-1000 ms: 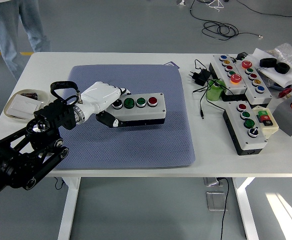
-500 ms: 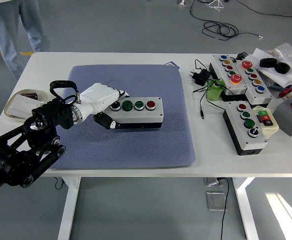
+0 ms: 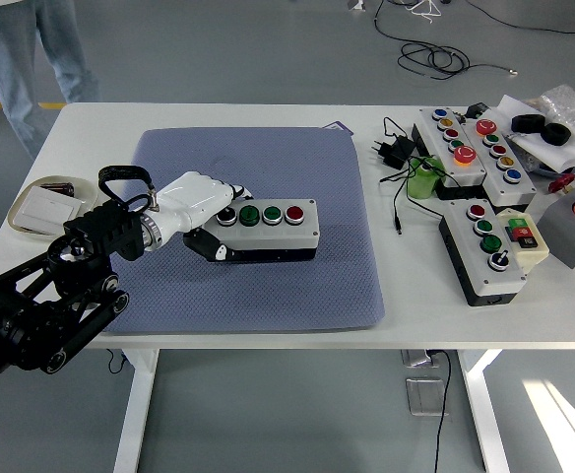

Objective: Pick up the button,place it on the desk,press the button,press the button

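White surface (image 3: 268, 330) carries a blue mat (image 3: 297, 286). Left hand (image 3: 201, 212) clamps the left end of the four-button control box (image 3: 266, 229) over the mat. Rigid, boxy, probably moderately heavy; end grip risks tilting.

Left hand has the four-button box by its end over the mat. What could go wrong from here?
The left hand grips only the left end of the button box, so the free right end may sag or twist out. Fingers lie beside the black button and may press it early. On the soft blue mat, the box may rock under presses.
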Robot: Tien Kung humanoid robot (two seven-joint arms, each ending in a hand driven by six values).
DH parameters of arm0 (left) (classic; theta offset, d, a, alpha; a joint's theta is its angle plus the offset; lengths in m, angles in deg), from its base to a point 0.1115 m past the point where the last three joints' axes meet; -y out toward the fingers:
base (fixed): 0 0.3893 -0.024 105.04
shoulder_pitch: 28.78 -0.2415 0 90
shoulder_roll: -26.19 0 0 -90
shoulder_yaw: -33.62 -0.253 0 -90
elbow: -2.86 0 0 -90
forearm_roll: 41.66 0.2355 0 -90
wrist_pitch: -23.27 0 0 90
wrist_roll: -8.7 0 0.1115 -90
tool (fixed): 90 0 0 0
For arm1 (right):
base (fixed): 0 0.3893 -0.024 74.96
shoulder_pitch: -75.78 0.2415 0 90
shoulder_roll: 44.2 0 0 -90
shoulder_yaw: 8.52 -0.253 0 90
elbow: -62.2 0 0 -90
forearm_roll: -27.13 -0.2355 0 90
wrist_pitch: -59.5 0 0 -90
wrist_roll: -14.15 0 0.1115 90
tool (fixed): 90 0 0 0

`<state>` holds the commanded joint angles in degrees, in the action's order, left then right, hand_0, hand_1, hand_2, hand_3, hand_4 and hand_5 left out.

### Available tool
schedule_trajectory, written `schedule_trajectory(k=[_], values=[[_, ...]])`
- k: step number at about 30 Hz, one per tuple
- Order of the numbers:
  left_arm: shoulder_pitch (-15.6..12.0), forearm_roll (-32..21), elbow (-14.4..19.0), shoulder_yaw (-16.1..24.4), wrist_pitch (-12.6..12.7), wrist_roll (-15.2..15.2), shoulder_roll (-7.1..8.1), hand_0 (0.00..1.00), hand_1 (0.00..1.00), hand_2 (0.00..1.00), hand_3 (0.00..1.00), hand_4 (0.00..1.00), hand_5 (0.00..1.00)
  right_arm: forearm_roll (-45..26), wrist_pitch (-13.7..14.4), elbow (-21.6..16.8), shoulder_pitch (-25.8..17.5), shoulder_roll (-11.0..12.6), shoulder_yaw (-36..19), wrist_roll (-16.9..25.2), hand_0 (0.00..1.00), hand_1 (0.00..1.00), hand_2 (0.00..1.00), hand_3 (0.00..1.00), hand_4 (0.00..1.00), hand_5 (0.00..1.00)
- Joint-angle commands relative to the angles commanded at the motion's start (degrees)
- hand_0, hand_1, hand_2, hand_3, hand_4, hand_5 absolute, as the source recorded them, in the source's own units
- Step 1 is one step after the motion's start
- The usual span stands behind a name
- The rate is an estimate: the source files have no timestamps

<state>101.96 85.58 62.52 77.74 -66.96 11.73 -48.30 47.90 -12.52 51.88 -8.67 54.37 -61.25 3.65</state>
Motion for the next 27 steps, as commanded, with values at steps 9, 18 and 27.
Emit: schedule_trajectory(k=[9, 18, 27], values=[[0.0, 0.5, -0.6, 0.0, -0.3, 0.0, 0.03, 0.433, 0.524, 0.492, 0.48, 0.608, 0.025, -0.1, 0.0, 0.0, 0.0, 0.0, 0.1, 0.1, 0.787, 0.797, 0.817, 0.751, 0.412, 0.479], [-0.7, 0.6, -0.7, 0.4, -0.1, -0.6, -0.33, 0.465, 0.596, 0.595, 0.592, 0.683, 0.052, 0.0, 0.0, 0.0, 0.0, 0.0, 0.1, 0.0, 0.787, 0.797, 0.817, 0.751, 0.412, 0.479], [-0.8, 1.1, -0.9, 0.4, -0.3, -0.6, -0.34, 0.55, 0.636, 0.628, 0.632, 0.71, 0.066, 0.1, 0.1, 0.0, -0.2, 0.0, 0.0, -0.1, 0.787, 0.797, 0.817, 0.751, 0.412, 0.479]])
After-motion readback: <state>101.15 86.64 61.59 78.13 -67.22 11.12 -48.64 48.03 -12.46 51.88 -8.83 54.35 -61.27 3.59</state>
